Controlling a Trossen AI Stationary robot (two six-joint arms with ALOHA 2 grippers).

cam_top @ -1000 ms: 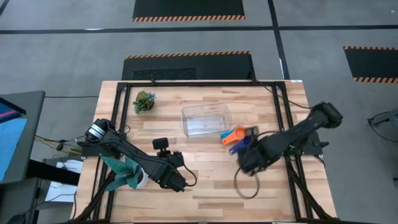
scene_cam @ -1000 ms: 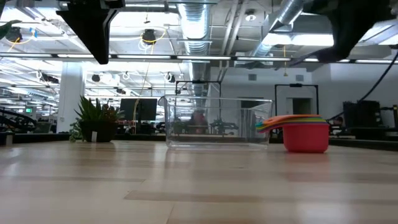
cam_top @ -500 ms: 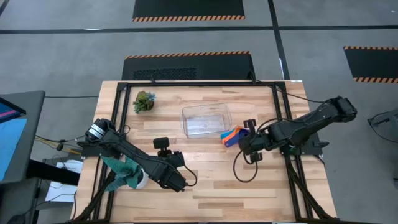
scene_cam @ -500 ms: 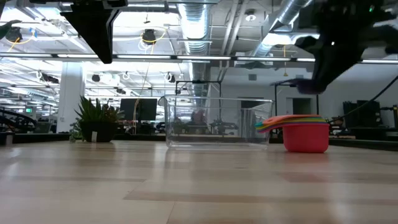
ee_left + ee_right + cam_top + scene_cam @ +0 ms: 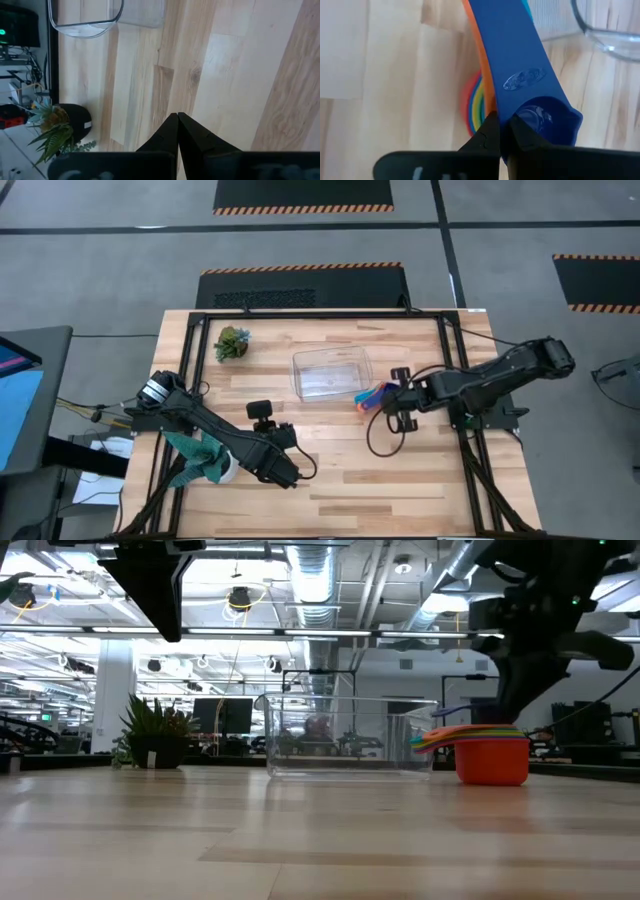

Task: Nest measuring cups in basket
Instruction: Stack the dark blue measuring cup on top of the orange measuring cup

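A stack of nested measuring cups [image 5: 368, 396] stands on the table just right of the clear basket [image 5: 332, 372]. In the low view its orange-red bottom bowl [image 5: 492, 762] rests on the wood and the coloured handles fan toward the basket [image 5: 350, 735]. My right gripper [image 5: 392, 406] is over this stack, shut on the dark blue cup [image 5: 520, 65]; the rainbow rims of the stack [image 5: 474, 107] show under it. My left gripper [image 5: 285, 473] waits shut above the table's near-left part. My right gripper [image 5: 502, 131] pinches the dark blue cup at its bowl's rim [image 5: 512, 117], beside where the handle joins. One finger seems inside the bowl, the other outside. The handle [image 5: 505, 45] points away toward the basket. Whether the cup rests on the stack, I cannot tell.
A small leafy plant in a pot [image 5: 232, 343] stands near the far-left corner, well apart from the basket. A black frame rail [image 5: 455, 370] runs along the table's edges. Bare wood lies in front of the basket and across the near half.
My right gripper has carried the dark blue cup a short way across and down over the stack beside the basket. The stack, the basket and my left arm have kept still.
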